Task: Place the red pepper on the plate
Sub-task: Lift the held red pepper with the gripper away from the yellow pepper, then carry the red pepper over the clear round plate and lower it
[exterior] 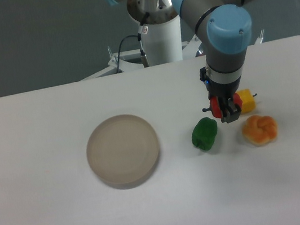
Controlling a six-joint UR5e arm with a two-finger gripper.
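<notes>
Gripping the red pepper (216, 106), just right of the green pepper (205, 133), the gripper (228, 112) looks closed on it and has already lifted it, and should now cross left to the plate (123, 150).

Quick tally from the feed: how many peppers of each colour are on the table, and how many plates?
Red pepper: 1, between the claw fingers
Green pepper: 1
Yellow pepper: 1
Orange pepper: 1
Plate: 1, nothing on it
Total: 5
</notes>
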